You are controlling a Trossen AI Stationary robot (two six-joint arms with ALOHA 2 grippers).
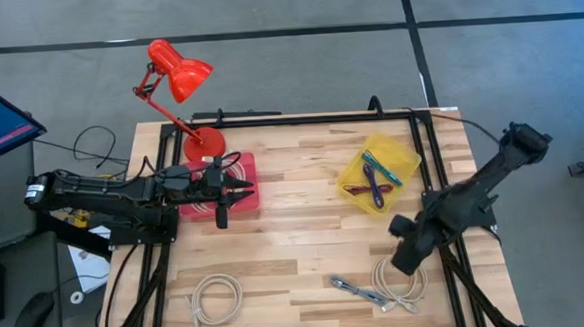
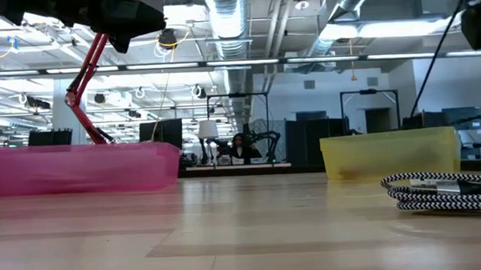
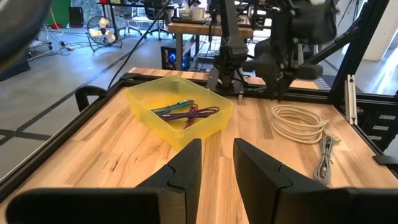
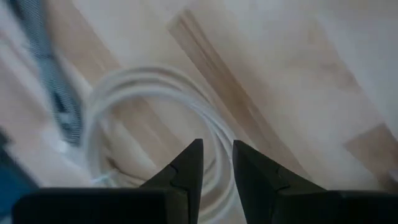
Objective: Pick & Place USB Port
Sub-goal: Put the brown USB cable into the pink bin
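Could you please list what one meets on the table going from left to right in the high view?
Red desk lamp → pink bin under the left gripper → white coiled cable → yellow bin → right gripper above another white coiled cable.

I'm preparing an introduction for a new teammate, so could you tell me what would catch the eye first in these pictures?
The red desk lamp at the table's far left corner stands out first, with the pink bin beside it under the left gripper. The yellow bin with colourful cables sits far right. Near the front, the right gripper hangs over a white coiled cable, fingers slightly apart.
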